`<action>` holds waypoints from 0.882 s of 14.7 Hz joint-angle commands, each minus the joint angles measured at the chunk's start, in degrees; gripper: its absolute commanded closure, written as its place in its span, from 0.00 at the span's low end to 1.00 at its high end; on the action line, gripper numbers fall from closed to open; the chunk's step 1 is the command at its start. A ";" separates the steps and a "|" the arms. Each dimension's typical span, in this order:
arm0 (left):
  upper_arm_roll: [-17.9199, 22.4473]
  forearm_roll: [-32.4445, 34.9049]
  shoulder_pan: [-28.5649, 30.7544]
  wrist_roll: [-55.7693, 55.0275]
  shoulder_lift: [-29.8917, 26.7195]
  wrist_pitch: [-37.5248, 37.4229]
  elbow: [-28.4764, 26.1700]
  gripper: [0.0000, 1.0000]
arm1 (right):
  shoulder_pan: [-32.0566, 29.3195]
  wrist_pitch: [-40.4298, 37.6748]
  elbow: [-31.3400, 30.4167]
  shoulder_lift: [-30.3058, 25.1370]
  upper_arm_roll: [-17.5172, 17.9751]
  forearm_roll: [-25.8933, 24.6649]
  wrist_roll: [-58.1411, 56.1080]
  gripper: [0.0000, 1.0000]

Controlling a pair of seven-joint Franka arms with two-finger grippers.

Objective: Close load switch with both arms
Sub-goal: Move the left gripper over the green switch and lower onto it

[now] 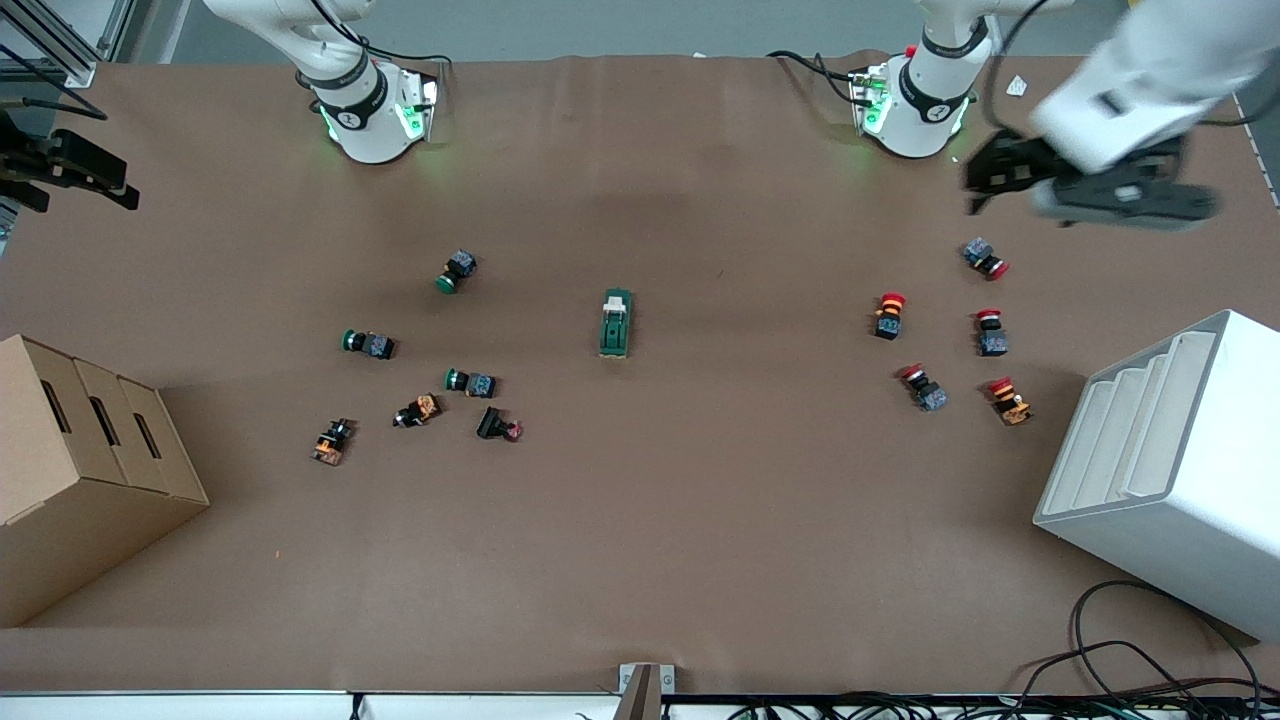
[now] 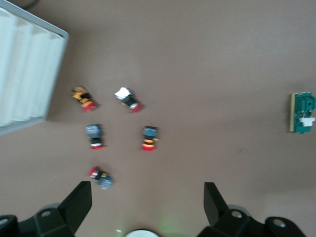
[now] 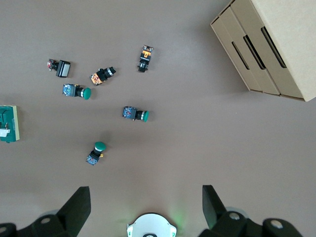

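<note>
The load switch (image 1: 616, 323), a dark green block with a cream lever, lies in the middle of the brown table. It also shows at the edge of the left wrist view (image 2: 302, 112) and of the right wrist view (image 3: 8, 124). My left gripper (image 1: 990, 175) hangs open and empty in the air over the table near the left arm's base, above the red-capped buttons; in its own view (image 2: 146, 202) the jaws stand wide apart. My right gripper (image 3: 146, 205) is open and empty, high over the right arm's base (image 3: 151, 226); the front view shows it at its far left edge.
Several green-capped and black push buttons (image 1: 458, 271) lie toward the right arm's end. Several red-capped ones (image 1: 889, 315) lie toward the left arm's end. A cardboard box (image 1: 80, 470) and a white stepped rack (image 1: 1170, 470) stand at the table's two ends.
</note>
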 commanded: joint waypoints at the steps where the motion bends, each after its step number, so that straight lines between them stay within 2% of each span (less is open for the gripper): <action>1: -9.76 0.97 -0.19 -15.61 5.45 3.72 0.15 0.00 | -0.20 0.51 -0.81 -1.31 0.08 0.90 -0.42 0.00; 3: -16.18 1.14 -0.54 -27.93 8.35 10.30 -1.87 0.00 | -0.20 0.60 -0.63 -1.23 0.08 0.81 -0.51 0.00; 4: -18.13 1.14 -1.68 -33.38 10.28 13.47 -2.75 0.00 | -0.20 0.60 -0.55 -1.23 0.08 0.64 -0.51 0.00; 5: -18.84 2.45 -4.21 -39.01 12.13 16.81 -3.71 0.00 | -0.11 0.51 -0.46 -1.31 0.08 0.38 -0.60 0.00; 8: -18.85 12.10 -14.23 -56.58 19.94 23.68 -4.69 0.00 | -0.02 0.69 -0.11 -1.23 0.17 0.46 -0.51 0.00; 13: -18.85 33.62 -25.84 -78.84 32.87 31.24 -4.60 0.00 | -0.02 1.66 -0.10 -1.23 0.17 0.81 -0.51 0.00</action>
